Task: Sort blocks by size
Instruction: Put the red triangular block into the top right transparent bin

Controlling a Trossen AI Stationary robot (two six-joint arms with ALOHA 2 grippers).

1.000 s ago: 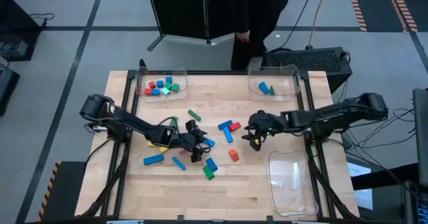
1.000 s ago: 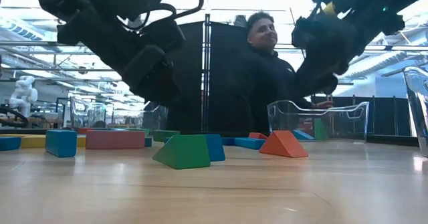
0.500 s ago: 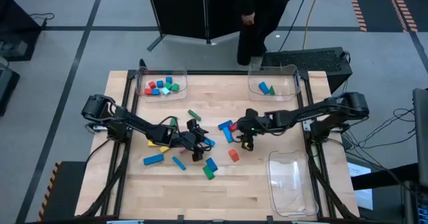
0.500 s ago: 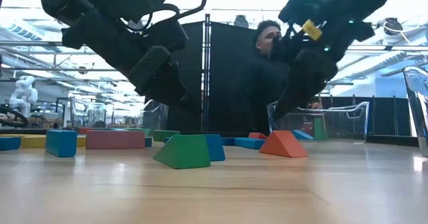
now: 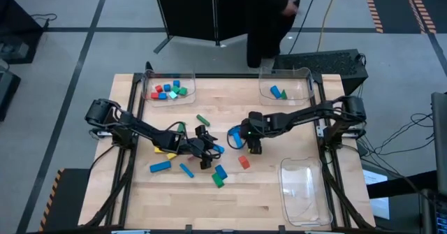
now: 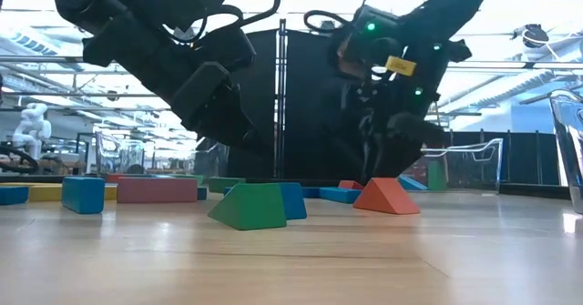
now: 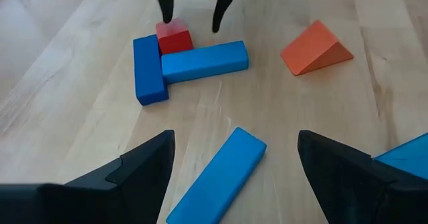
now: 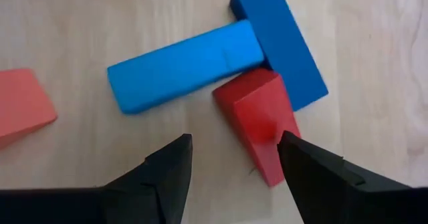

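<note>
The blocks lie scattered mid-table. My right gripper (image 8: 234,140) is open and points steeply down over a red block (image 8: 257,124) that lies against two blue bars (image 8: 187,67) set in a T. In the left wrist view its fingers (image 7: 164,7) stand on either side of the red block (image 7: 175,40), and no touch shows. My left gripper (image 7: 234,164) is open a little left of there, with a loose blue bar (image 7: 217,177) lying on the wood between and ahead of its fingers. An orange wedge (image 5: 244,162) rests nearer the front edge.
A clear tray (image 5: 167,87) at the far left holds several small blocks. Another tray (image 5: 286,87) at the far right holds a blue and a green block. A third tray (image 5: 304,192) stands near right. More blocks (image 5: 160,166) lie toward the near left. A person stands beyond the far edge.
My right gripper has moved toward the table's left and down, rolling its wrist, from beside the blue bars to over the red block. Its fingers have stayed open. The blocks have not moved.
</note>
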